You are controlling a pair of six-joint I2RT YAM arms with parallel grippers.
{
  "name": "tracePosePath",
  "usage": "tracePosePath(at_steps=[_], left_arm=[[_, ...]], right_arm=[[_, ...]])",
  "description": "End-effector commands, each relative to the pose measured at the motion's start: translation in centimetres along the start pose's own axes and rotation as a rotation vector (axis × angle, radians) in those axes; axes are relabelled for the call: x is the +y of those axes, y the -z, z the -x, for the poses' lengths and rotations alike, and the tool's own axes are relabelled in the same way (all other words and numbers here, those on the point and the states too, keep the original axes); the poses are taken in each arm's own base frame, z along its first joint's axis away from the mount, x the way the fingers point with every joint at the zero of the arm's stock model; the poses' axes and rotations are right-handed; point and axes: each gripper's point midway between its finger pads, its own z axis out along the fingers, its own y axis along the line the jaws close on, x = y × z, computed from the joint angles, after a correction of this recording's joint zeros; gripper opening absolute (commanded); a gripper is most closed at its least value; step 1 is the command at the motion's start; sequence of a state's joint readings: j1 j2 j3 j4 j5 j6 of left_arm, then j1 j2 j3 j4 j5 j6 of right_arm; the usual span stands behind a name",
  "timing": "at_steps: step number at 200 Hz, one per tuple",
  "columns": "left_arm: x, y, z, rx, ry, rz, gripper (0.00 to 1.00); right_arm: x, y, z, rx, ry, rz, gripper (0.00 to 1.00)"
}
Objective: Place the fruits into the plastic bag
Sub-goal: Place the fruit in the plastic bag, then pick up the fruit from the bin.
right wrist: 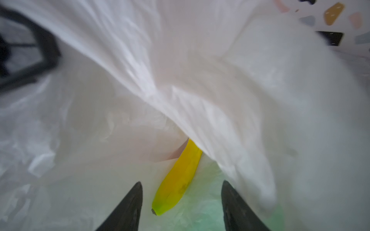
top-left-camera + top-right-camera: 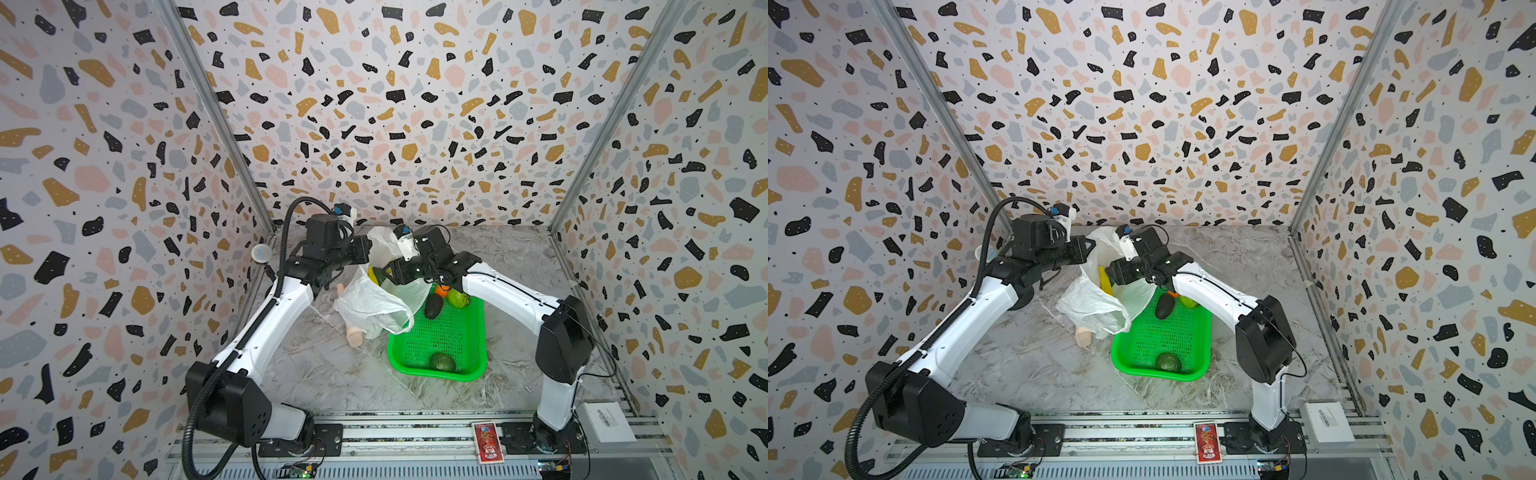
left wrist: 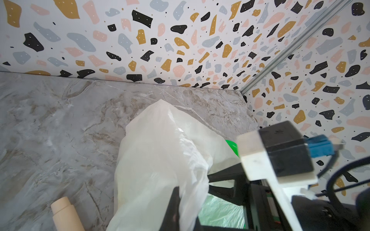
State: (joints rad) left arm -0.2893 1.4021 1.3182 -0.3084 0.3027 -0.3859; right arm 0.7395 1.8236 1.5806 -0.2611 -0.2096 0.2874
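In a top view the left gripper is closed on the rim of the plastic bag and holds its mouth up. The right gripper reaches into that mouth, where the yellow banana shows. The bag lies partly over the far corner of the green basket. In the basket wait the far avocado, the near avocado, the orange and the light green fruit; a lemon I cannot find. A wooden stick lies half under the bag. On the front rail is a red card, and near the right arm's base a white box with a barcode label; the writing on both is too small to read. In the left wrist view the bag film hangs plain, with no print. In the right wrist view the two fingers stand apart and the banana lies loose inside the bag between them, touching neither as far as I can see. I judge that the banana step is at its end. The next move asks the right arm to draw out without catching the thin film and then to go to the basket, while the left must not let go.
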Motion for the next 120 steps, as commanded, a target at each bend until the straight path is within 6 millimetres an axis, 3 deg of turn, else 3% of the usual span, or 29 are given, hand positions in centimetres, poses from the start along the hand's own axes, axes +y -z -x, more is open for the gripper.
tracePosePath(at_steps=[1, 25, 47, 63, 96, 120], left_arm=[[-0.6, 0.8, 1.4, -0.057, -0.020, -0.007, 0.00], [-0.6, 0.6, 1.3, -0.053, -0.021, -0.008, 0.00], [-0.3, 0.5, 1.0, -0.048, -0.021, 0.003, 0.00], [-0.1, 0.4, 1.0, -0.047, -0.023, 0.008, 0.00], [-0.2, -0.1, 1.2, -0.044, -0.020, 0.006, 0.00], [-0.1, -0.1, 1.3, -0.044, -0.021, 0.008, 0.00]], right_arm=[[-1.0, 7.3, 4.3, -0.244, 0.012, -0.120, 0.63], [-1.9, 12.5, 2.9, -0.345, 0.033, -0.184, 0.66], [-3.4, 15.1, -1.0, -0.292, 0.031, -0.263, 0.68], [-3.5, 14.8, -4.8, -0.172, 0.050, -0.243, 0.68], [-2.2, 11.9, -14.1, 0.211, 0.036, -0.098, 0.69], [-0.9, 10.8, -19.4, 0.452, 0.052, -0.044, 0.70]])
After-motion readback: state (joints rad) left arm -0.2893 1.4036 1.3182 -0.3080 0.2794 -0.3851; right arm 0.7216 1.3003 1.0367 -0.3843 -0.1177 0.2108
